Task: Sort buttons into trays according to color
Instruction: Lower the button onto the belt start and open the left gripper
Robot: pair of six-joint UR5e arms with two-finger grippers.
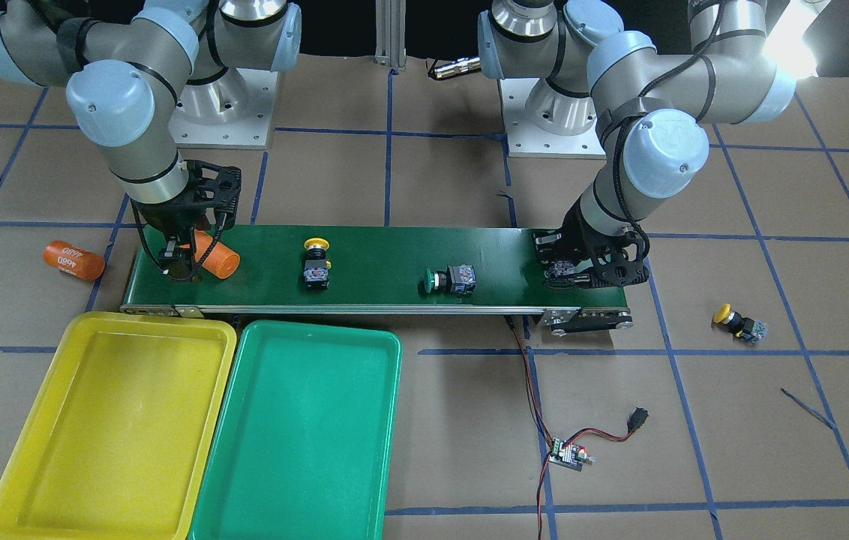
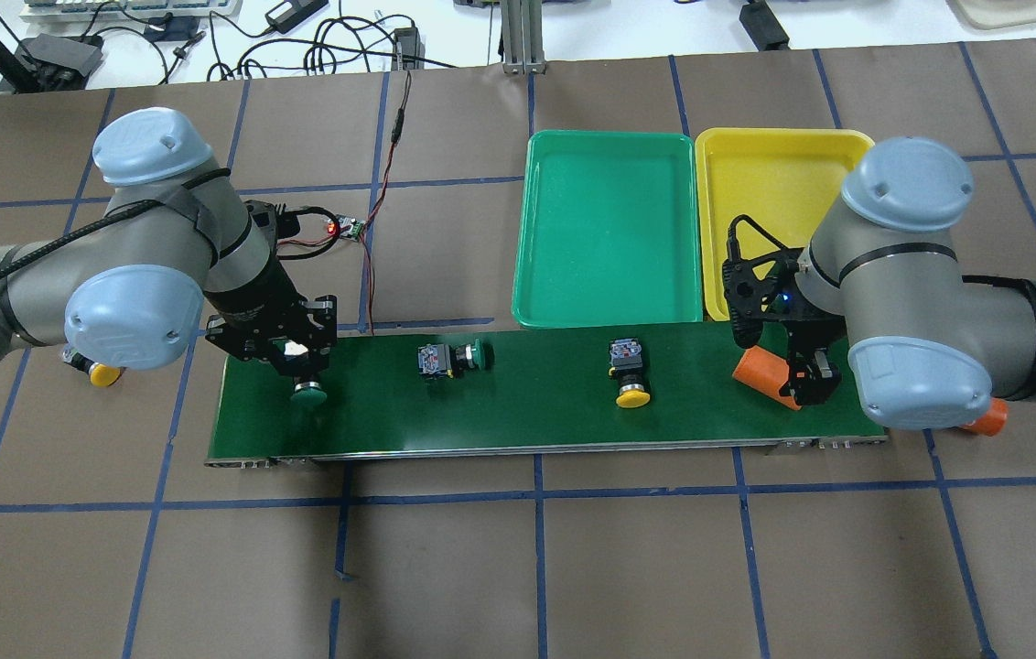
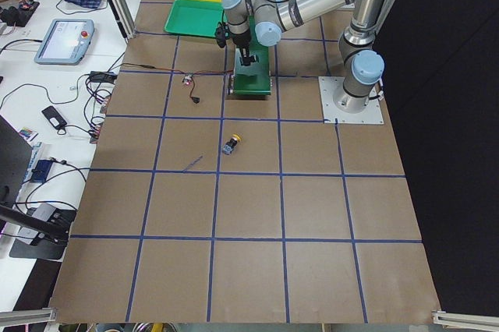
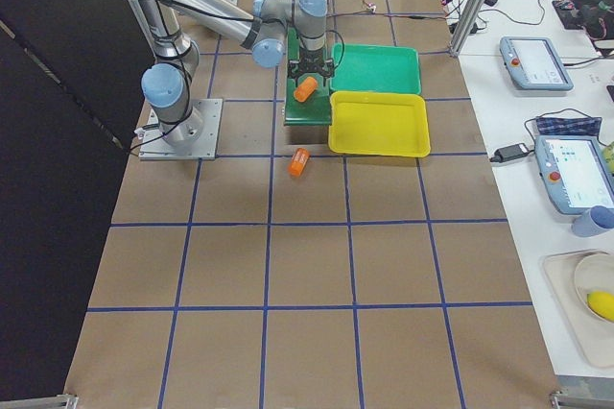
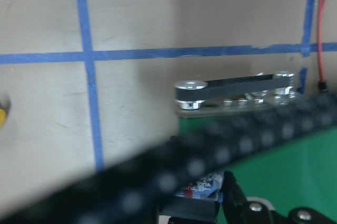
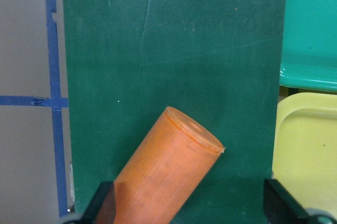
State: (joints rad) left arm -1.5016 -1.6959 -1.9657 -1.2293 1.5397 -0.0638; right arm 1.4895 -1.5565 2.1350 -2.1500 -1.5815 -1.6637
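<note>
My left gripper [image 2: 298, 364] is down at the left end of the belt, its fingers close against the body of a green button [image 2: 307, 394], also seen in the front view [image 1: 564, 271]. A second green button [image 2: 449, 357] and a yellow button [image 2: 630, 371] lie on the belt. Another yellow button [image 1: 738, 322] lies on the table off the belt. My right gripper [image 6: 189, 208] is open, astride an orange cylinder [image 6: 168, 171] at the belt's right end. The yellow tray [image 2: 783, 137] and the green tray [image 2: 609, 137] hold nothing.
The dark-green conveyor belt [image 2: 536, 412] runs across the table in front of the trays. A second orange cylinder [image 1: 73, 260] marked 4680 lies on the table beyond the belt's right end. A small circuit board [image 1: 567, 454] with red-black wires lies near the belt.
</note>
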